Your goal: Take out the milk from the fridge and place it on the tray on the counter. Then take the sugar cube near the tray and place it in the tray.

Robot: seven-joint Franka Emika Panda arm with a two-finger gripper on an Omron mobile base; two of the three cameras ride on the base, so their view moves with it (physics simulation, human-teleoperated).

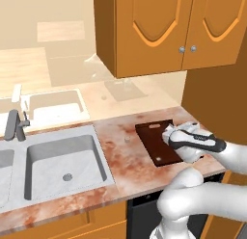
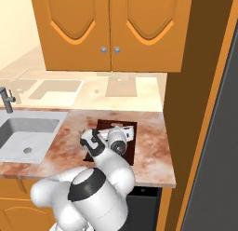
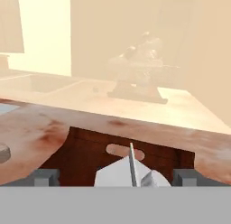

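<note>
The milk (image 3: 128,172) shows its white gable top low in the hand view. It stands on the dark brown tray (image 3: 85,151), between my two spread fingertips. My gripper (image 3: 116,177) is open, with a gap to the carton on each side. From the left base camera the gripper (image 1: 171,135) hovers over the tray (image 1: 153,137) on the counter (image 1: 130,163), and the hand hides most of the carton. The sugar cube (image 1: 127,138) lies on the stone just left of the tray, and it also appears as a small lump (image 3: 2,152) at the hand view's left edge.
A steel double sink (image 1: 65,161) with a dark faucet (image 1: 14,125) lies to the left of the tray. Orange wall cabinets (image 1: 154,31) hang above the counter. A tall brown panel (image 1: 212,98) closes the counter's right end, with the grey fridge (image 2: 218,151) beyond it.
</note>
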